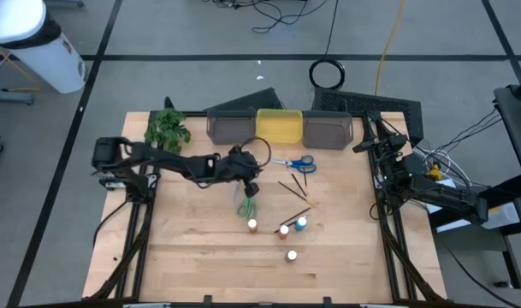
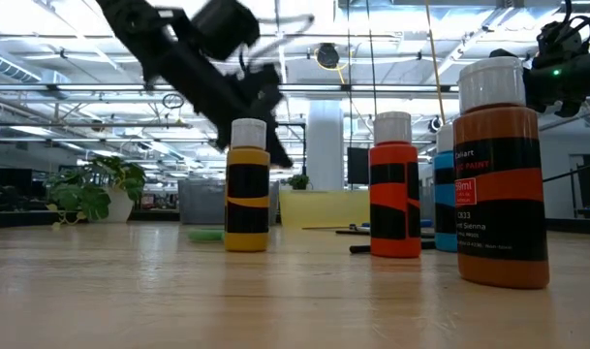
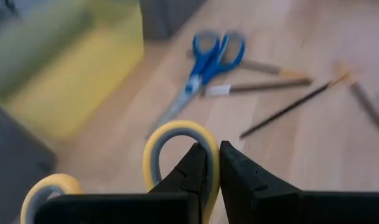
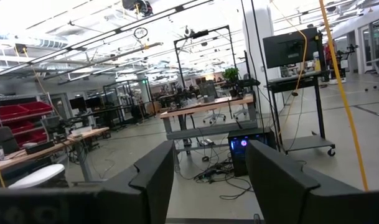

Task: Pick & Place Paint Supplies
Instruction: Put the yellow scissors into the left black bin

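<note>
My left gripper [image 1: 251,186] [image 3: 219,155] is over the middle of the table, shut on the yellow-handled scissors [image 1: 247,206]. The blue-handled scissors [image 1: 296,162] [image 3: 208,59] and thin dark brushes [image 1: 294,190] [image 3: 289,106] lie flat on the wood just beyond. Several small white-capped paint bottles stand upright nearer the front edge: yellow [image 2: 247,184], red [image 2: 395,184], blue [image 2: 444,194] and brown-orange [image 2: 503,174]. My right gripper [image 4: 208,180] waits open at the table's right edge [image 1: 388,158], pointing into the room, with nothing between its fingers. My left gripper pinches the rim of one yellow handle loop [image 3: 209,149] of the scissors between its two fingers. The other loop [image 3: 49,186] stays free beside the fingers. The fingers slant down from the table's left. The blades trail below the gripper toward the front edge; whether their tip still rests on the wood I cannot tell.
Two grey bins [image 1: 230,127] [image 1: 328,128] flank a yellow bin [image 1: 279,125] along the far edge. A green plant [image 1: 168,128] stands at the far left. Bare wood lies at the front left of the table [image 1: 183,257].
</note>
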Robot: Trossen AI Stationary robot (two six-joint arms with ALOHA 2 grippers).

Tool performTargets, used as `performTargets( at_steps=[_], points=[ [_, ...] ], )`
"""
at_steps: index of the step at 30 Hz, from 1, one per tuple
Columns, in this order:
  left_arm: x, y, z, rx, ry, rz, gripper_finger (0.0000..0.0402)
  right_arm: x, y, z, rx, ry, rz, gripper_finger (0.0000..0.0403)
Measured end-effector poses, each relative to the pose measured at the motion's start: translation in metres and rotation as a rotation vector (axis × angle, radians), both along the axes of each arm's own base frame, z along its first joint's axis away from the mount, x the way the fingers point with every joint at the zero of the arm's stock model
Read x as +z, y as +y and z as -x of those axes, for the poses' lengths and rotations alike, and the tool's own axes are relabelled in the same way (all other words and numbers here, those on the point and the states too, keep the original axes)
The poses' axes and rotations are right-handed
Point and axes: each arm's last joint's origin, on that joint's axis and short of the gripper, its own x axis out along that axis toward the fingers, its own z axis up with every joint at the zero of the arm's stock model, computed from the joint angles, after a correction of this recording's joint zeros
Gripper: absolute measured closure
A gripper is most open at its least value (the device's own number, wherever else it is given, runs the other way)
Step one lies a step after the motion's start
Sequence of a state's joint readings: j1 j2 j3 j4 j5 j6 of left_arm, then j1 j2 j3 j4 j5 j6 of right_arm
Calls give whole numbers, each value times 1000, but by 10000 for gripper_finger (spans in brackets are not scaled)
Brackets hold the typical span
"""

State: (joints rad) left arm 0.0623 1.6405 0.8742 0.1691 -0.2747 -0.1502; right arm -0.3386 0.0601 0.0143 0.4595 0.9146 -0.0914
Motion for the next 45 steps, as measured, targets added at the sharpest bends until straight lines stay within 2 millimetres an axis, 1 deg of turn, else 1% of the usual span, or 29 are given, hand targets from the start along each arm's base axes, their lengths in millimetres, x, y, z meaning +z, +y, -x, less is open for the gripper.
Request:
performTargets(
  at_steps=[4,7,9,12,15,19,23,31,38,45],
  points=[
    [33,-7,5,-120,-113,-92,371,0,0,0,0,-1,0,216],
    [62,-11,9,-285,-279,-141,371,0,0,0,0,0,0,216],
    [78,-12,9,-417,-405,-176,371,0,0,0,0,0,0,216],
    [94,-12,11,-621,-560,-184,371,0,0,0,0,0,0,216],
    [103,-13,13,-793,-670,-169,371,0,0,0,0,0,0,216],
    [109,-20,17,-999,-748,-139,371,0,0,0,0,0,0,216],
    [111,-37,18,-1089,-780,-189,371,0,0,0,0,0,0,216],
    [112,-60,18,-1124,-815,-293,371,0,0,0,0,0,0,216],
    [110,-71,17,-1146,-827,-288,371,0,0,0,1,-2,1,216],
    [107,-82,15,-1115,-843,-291,371,7,1,3,9,-114,26,216]
  ],
)
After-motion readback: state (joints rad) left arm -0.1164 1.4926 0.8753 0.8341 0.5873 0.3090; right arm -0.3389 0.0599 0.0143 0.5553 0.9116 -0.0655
